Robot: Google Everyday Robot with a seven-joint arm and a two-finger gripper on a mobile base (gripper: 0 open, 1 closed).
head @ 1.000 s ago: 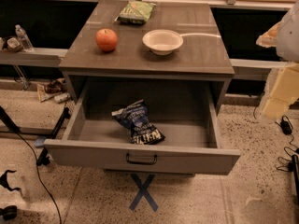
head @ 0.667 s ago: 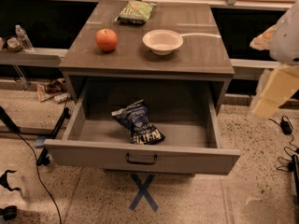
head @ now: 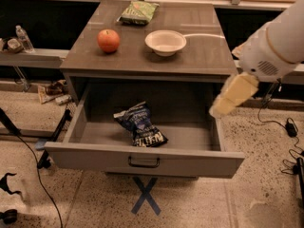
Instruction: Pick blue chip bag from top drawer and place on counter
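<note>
The blue chip bag [head: 140,125] lies crumpled on the floor of the open top drawer [head: 142,158], a little left of its middle. The drawer is pulled out, with a dark pull handle [head: 143,162] on its front panel. The counter [head: 199,56] is the cabinet's flat top above the drawer. My arm reaches in from the upper right. My cream-coloured gripper [head: 224,104] hangs over the drawer's right wall, right of the bag and apart from it, and holds nothing that I can see.
On the counter are a red apple [head: 109,40], a white bowl [head: 165,42] and a green chip bag [head: 138,12] at the back. A water bottle [head: 23,38] stands on a left shelf. A blue tape X [head: 146,196] and cables [head: 280,127] are on the floor.
My arm and gripper have moved left and down from the right edge of the view, to the drawer's right wall. The bag and the drawer have not moved.
</note>
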